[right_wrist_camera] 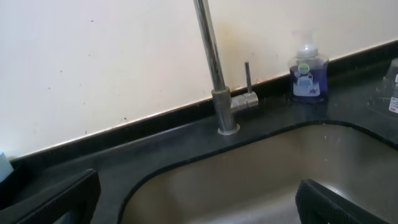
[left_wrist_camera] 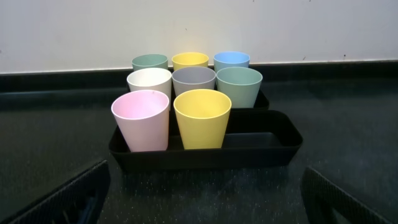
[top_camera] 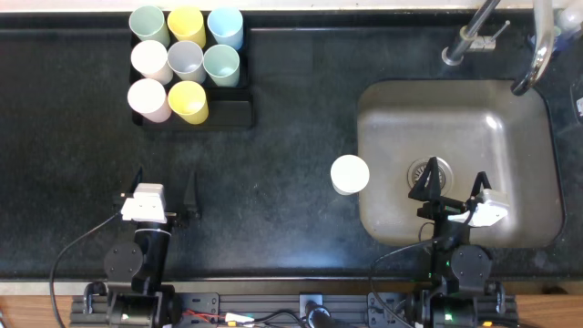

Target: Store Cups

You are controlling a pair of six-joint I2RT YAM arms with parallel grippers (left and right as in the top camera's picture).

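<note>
Spreading dark across the top view, the tabletop (top_camera: 291,137) carries everything. The steel sink (top_camera: 455,105) is sunk into it at 3 o'clock. The black tray (top_camera: 233,113) sits at 10 o'clock and holds eight upright cups (top_camera: 187,60); its one bare slot is the corner nearest the sink.

Both arms are low, at 6 o'clock. The right gripper (top_camera: 454,175) hangs over the sink basin with its fingers apart and nothing between them. The left gripper (top_camera: 165,175) faces the tray, also spread wide and empty.

The white cup (top_camera: 350,174) is the thing left to store. It stands alone on the tabletop, just beside the sink's left rim, well apart from the tray. It stands on end with its long axis vertical; I cannot tell whether its mouth is up or down.

From the right gripper the cup lies at 9 o'clock; from the left gripper it lies at 3 o'clock and clearly farther off. So the right arm looks nearer for the pickup. The free slot then lies at about 10 o'clock from the cup, across open tabletop.
</note>
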